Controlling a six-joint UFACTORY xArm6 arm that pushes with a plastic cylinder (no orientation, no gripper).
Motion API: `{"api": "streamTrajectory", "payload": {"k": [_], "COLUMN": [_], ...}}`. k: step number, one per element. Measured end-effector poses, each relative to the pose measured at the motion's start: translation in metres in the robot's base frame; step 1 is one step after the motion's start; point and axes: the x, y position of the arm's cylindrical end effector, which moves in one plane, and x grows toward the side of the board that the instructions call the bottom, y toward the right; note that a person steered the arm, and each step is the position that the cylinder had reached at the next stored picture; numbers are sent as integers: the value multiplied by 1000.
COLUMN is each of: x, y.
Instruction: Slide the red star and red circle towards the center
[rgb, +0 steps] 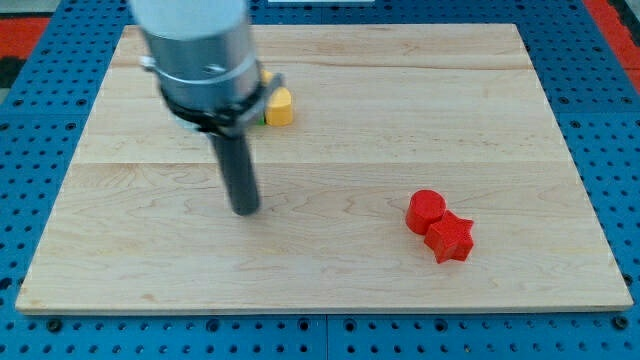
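The red circle (426, 209) and the red star (450, 238) lie touching each other on the wooden board (400, 100), at the view's lower right. The star is just below and right of the circle. My tip (245, 209) rests on the board left of centre, far to the left of both red blocks and about level with the circle. It touches no block.
A yellow block (280, 106) sits near the view's top, partly hidden behind the arm's grey body (197, 55), with a sliver of a green block (262, 118) beside it. The board lies on a blue pegboard table (30, 150).
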Motion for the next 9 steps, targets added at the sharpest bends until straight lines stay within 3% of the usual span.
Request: {"api": "streamTrajectory", "payload": {"k": [2,4,6,9], "x": [72,91,78,25], "y": [132,217,214,196]}}
